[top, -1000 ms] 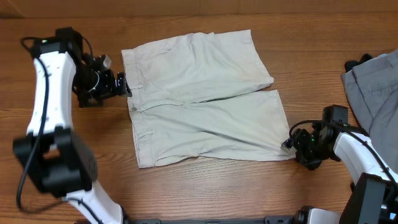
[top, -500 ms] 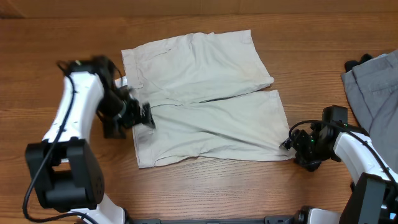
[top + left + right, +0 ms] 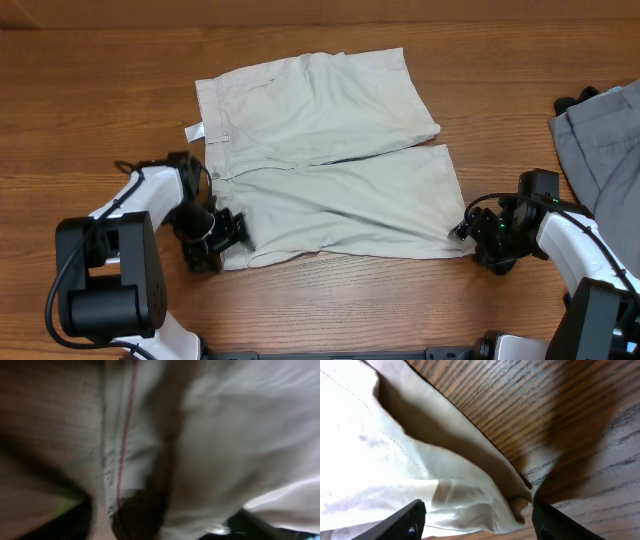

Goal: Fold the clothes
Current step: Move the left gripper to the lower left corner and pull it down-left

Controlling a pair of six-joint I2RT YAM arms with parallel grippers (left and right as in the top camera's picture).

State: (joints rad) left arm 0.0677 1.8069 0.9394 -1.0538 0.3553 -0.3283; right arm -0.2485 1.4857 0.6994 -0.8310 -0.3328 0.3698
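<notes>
The clothes, a pair of beige shorts [image 3: 330, 165], lie flat on the wooden table with the waistband to the left and both legs to the right. My left gripper [image 3: 230, 238] sits low at the waistband's front-left corner. In the blurred left wrist view the shorts [image 3: 220, 435] fill most of the frame, and the gripper [image 3: 165, 527] is open with cloth between its dark fingers. My right gripper [image 3: 463, 230] is at the near leg's front-right hem corner. In the right wrist view it [image 3: 477, 525] is open, straddling the rumpled hem corner [image 3: 515, 505].
A grey garment [image 3: 605, 140] lies at the table's right edge, with a black item [image 3: 570, 101] just behind it. A small white tag [image 3: 194, 131] sticks out from the waistband's left side. Bare wood [image 3: 330, 300] runs along the front.
My left arm swung from the waistband's far-left side toward me, down to the front-left corner of the shorts. The right arm stayed put and its jaws widened slightly.
</notes>
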